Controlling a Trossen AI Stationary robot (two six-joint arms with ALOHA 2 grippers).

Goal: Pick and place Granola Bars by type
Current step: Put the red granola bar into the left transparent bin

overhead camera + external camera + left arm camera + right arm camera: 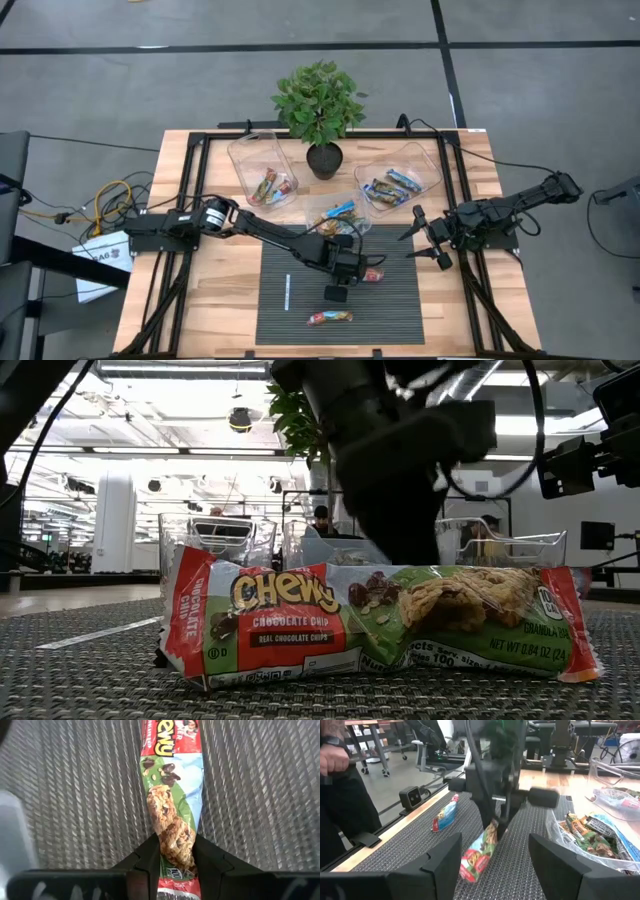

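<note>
On the dark mat (300, 262), the left gripper (176, 851) pinches one end of a red-and-green bar (172, 805) while the right gripper (428, 238) waits partly open beside it; held so near the tip, the slick wrapper could slip or swing on lifting.

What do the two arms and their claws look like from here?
Both arms are dark, jointed and slim. The left arm carries a white cylindrical section near its base, the right arm is black throughout, with cables trailing. The right claw has blocky, angular black fingers.

The granola bar (380, 625) wrapper reads "Chewy", "Chocolate Chip"
</note>
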